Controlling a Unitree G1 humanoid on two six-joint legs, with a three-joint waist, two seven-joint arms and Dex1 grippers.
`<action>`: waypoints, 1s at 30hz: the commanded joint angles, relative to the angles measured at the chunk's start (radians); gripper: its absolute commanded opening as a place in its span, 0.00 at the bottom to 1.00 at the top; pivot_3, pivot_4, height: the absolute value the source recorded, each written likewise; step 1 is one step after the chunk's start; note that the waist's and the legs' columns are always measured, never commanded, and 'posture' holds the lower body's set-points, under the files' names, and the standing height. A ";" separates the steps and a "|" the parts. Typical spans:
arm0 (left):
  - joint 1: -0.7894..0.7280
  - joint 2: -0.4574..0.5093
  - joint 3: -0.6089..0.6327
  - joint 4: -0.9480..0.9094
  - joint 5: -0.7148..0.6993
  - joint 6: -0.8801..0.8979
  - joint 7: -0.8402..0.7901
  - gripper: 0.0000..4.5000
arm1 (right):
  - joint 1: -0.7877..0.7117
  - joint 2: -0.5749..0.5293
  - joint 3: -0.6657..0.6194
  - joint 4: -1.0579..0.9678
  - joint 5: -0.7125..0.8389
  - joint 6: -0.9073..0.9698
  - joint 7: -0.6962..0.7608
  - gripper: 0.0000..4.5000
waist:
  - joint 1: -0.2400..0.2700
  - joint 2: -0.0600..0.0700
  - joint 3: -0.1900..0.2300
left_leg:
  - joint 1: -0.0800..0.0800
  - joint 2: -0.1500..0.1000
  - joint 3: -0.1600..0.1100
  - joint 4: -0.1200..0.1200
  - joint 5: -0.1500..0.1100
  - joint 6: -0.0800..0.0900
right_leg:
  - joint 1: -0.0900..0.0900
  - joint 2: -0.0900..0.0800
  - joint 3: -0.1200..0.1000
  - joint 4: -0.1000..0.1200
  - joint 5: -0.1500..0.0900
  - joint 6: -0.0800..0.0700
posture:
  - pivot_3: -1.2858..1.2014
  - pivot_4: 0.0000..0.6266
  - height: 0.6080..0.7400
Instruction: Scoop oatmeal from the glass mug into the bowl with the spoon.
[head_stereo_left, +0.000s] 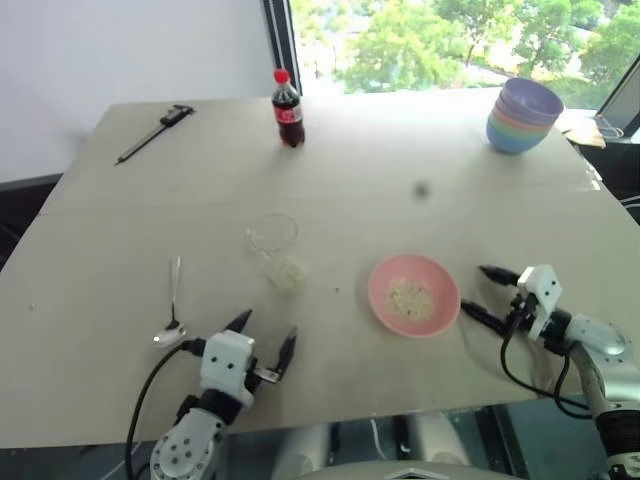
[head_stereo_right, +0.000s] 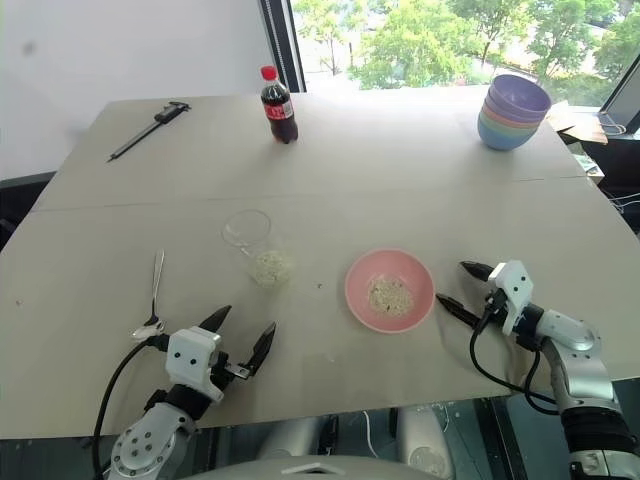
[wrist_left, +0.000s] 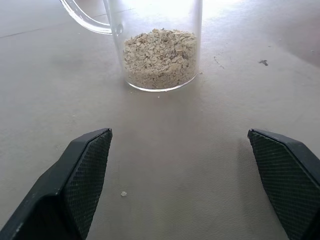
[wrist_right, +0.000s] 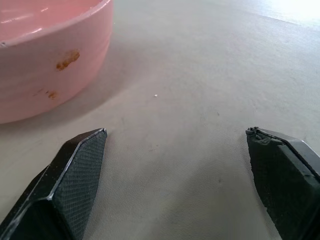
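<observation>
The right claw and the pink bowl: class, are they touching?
Apart. The right eye view shows bare table between the open right claw and the pink bowl.

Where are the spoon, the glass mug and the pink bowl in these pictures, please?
spoon (head_stereo_left: 174, 303): left eye view, on its thin handle.
glass mug (wrist_left: 161, 60): left wrist view, on the oatmeal-filled lower wall.
pink bowl (head_stereo_right: 357, 298): right eye view, on its left rim.

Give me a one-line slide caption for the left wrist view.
Open left gripper facing the glass mug of oatmeal standing on the table.
</observation>
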 joint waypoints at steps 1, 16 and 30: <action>0.015 0.007 -0.002 0.021 0.013 -0.002 -0.002 1.00 | -0.009 -0.005 0.005 0.015 -0.004 0.006 0.006 1.00 | 0.000 0.000 0.000 | 0.000 0.000 0.000 0.000 0.000 0.000 | 0.000 0.000 0.000 0.000 0.000 0.000 | 0.52 0.24 1.00; 0.021 0.003 0.019 0.013 0.009 -0.011 0.009 1.00 | -0.056 -0.006 0.000 0.035 0.005 0.027 0.020 1.00 | -0.001 0.000 0.000 | 0.000 0.000 0.000 0.000 0.000 0.000 | 0.000 0.000 0.000 0.000 0.000 0.000 | 0.52 0.24 1.00; 0.009 -0.023 0.120 -0.116 0.016 0.093 0.114 1.00 | -0.170 -0.031 -0.081 0.056 0.105 0.151 0.013 1.00 | 0.000 0.001 0.004 | -0.002 0.000 -0.001 0.000 0.000 0.000 | -0.001 0.000 -0.001 0.000 0.000 0.000 | 0.52 0.24 1.00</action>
